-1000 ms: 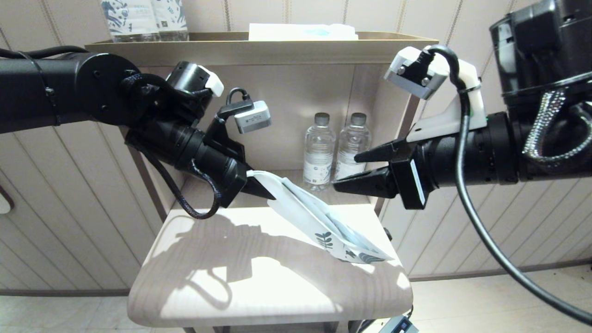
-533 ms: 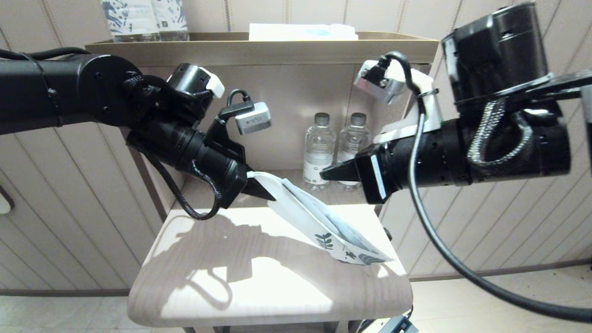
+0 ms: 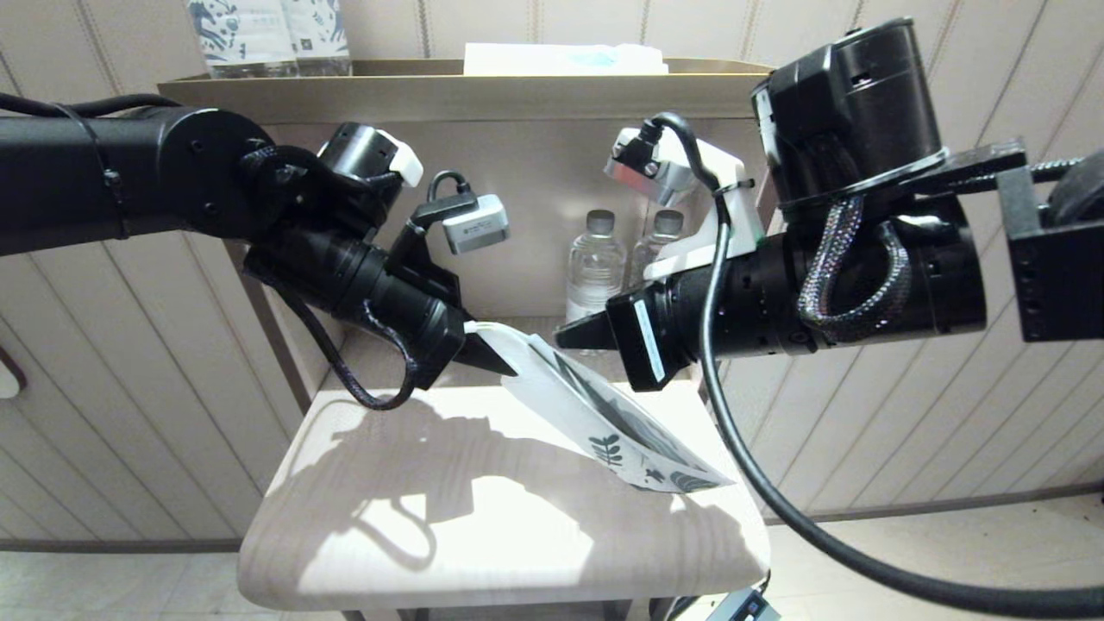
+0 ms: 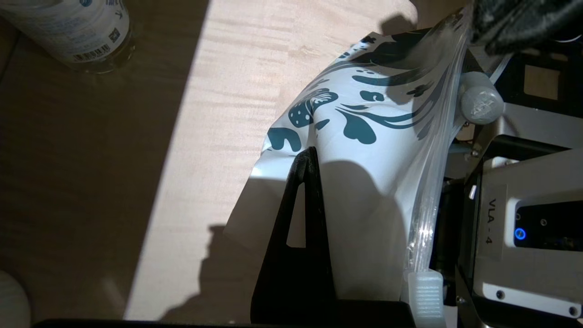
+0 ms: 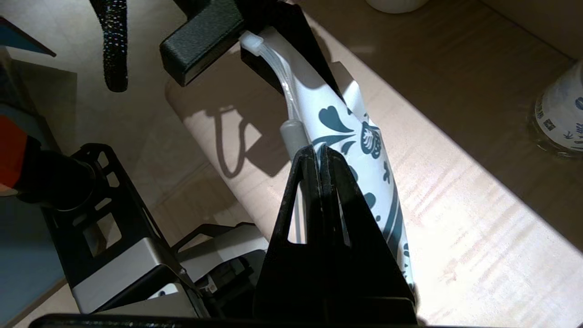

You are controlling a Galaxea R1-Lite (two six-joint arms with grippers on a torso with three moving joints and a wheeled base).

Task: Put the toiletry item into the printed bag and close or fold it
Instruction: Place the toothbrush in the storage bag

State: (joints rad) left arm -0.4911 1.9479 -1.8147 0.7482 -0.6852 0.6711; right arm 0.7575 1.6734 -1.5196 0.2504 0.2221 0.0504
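Observation:
The printed bag (image 3: 604, 418) hangs slanted over the table, its blue-printed lower end resting near the right edge. My left gripper (image 3: 493, 352) is shut on the bag's raised upper corner; the left wrist view shows one finger (image 4: 306, 182) against the white sheet (image 4: 364, 191). My right gripper (image 3: 569, 335) is shut, empty, over the bag's zip-strip top edge (image 5: 291, 98), its fingertips (image 5: 314, 157) just behind the grey slider (image 5: 294, 132). The slider (image 4: 480, 102) also shows in the left wrist view. The toothbrush is hidden.
Two clear water bottles (image 3: 595, 276) stand at the back of the pale wooden table (image 3: 483, 535). The shelf top (image 3: 483, 86) above carries blue-patterned bottles (image 3: 267, 34) and a white and light blue packet (image 3: 565, 59). One bottle base (image 5: 562, 114) stands close to the right arm.
My right gripper has moved left to the bag, rolled about its axis, and gone from open to shut on nothing. The left gripper and the bag have hardly moved.

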